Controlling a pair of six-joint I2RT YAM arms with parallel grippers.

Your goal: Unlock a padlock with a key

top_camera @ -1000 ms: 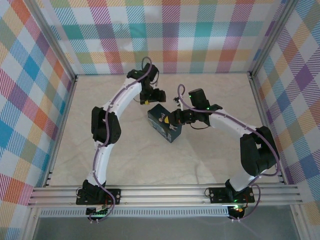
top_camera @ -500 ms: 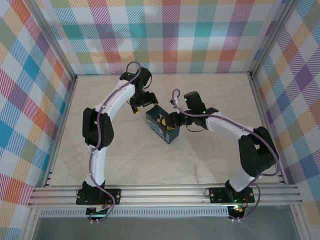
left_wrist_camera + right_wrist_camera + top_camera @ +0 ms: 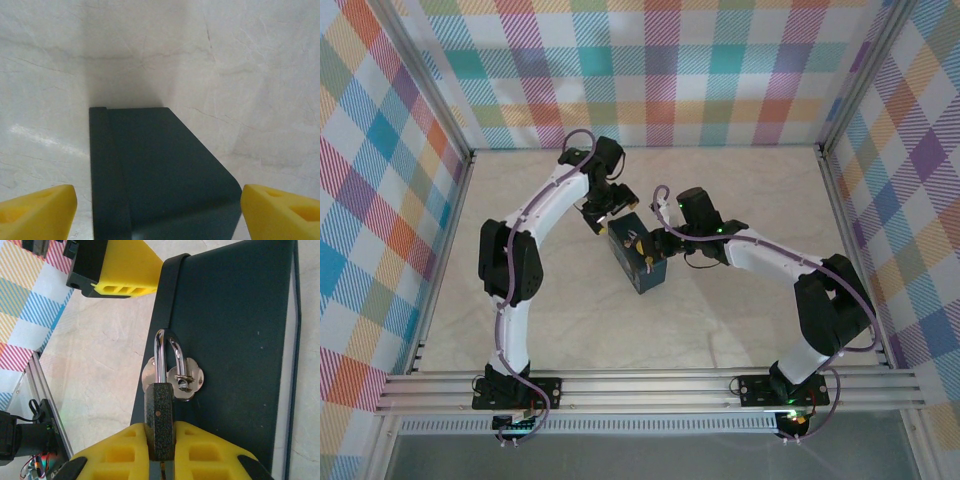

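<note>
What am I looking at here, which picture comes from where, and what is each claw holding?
Two robot arms are bolted at the near edge of the table. The wide picture looks down from above and behind them. The other two come from a camera on each wrist, looking along its claw. On the table stands a dark blue tin. The right claw is shut on the padlock, whose shackle runs through the clasp on the tin. The left claw is open, straddling the tin's end and holding nothing.
</note>
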